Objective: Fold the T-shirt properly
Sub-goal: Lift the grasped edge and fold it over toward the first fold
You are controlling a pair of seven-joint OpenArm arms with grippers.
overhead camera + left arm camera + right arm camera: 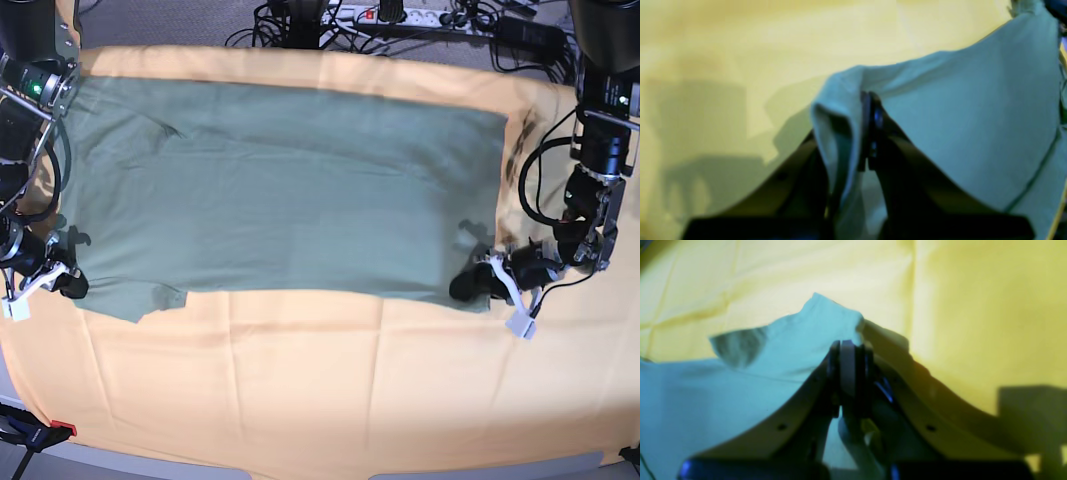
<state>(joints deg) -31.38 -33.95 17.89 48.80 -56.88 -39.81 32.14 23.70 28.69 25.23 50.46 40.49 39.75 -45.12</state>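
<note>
A yellow-orange cloth covers the worktop, with cables lying beyond its far edge. The T-shirt lies spread flat across the far half of the cloth, reaching from one arm to the other. The left tool is clamped tight on a lifted fold at one near corner, and the right tool is pinched closed on fabric at the opposite near corner.

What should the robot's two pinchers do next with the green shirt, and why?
Probably lift together and carry the near edge toward the far edge. Left gripper and right gripper are each shut on a near corner of the flat sage-green cotton T-shirt, spread on the yellow-orange cloth.
</note>
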